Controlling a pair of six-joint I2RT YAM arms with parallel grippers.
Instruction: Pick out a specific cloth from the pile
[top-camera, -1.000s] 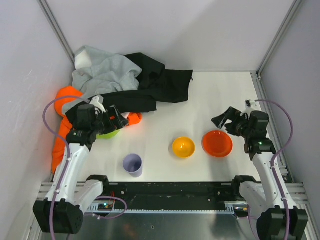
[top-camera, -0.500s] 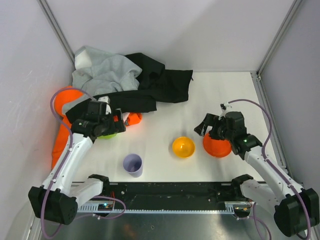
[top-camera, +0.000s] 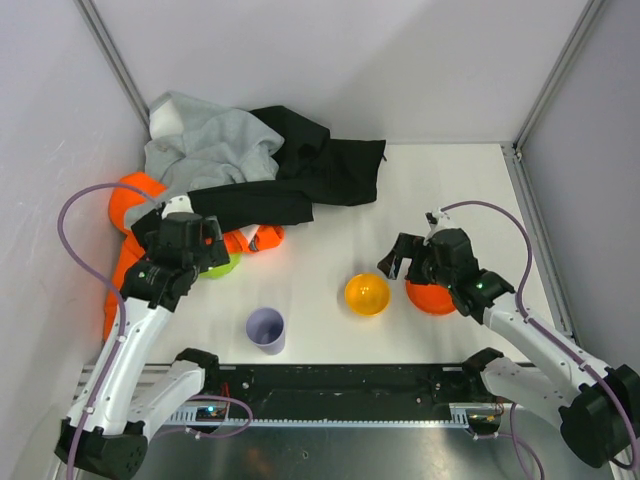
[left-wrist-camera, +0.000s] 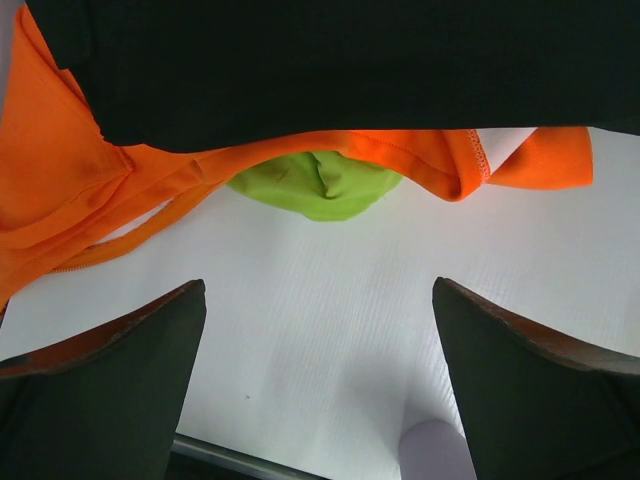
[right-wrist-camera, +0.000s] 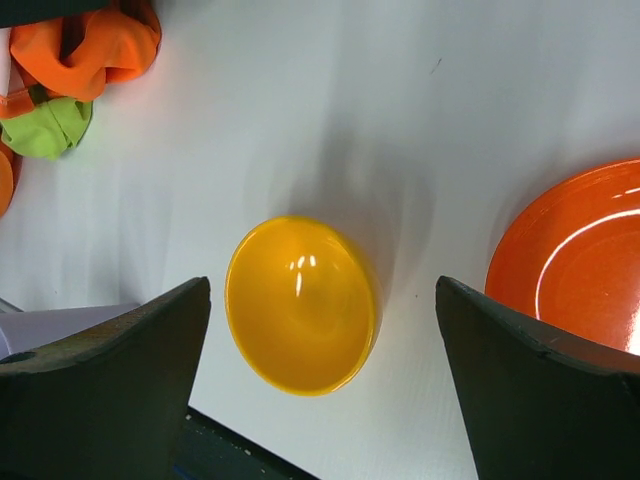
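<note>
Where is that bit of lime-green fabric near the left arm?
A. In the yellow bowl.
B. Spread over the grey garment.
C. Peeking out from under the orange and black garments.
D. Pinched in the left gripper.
C: the left wrist view shows only a small fold of the lime-green cloth, tucked beneath the orange garment and the black garment.

The right gripper (right-wrist-camera: 322, 285) is now further left than a second ago. The yellow bowl (right-wrist-camera: 300, 305) lies directly below and between its fingers, and the orange bowl (right-wrist-camera: 575, 255) sits off beside its right finger instead of under it. The left gripper (left-wrist-camera: 315, 290) is turned and drawn back, so the green cloth (left-wrist-camera: 318, 185) now lies just ahead of its fingertips.
</note>
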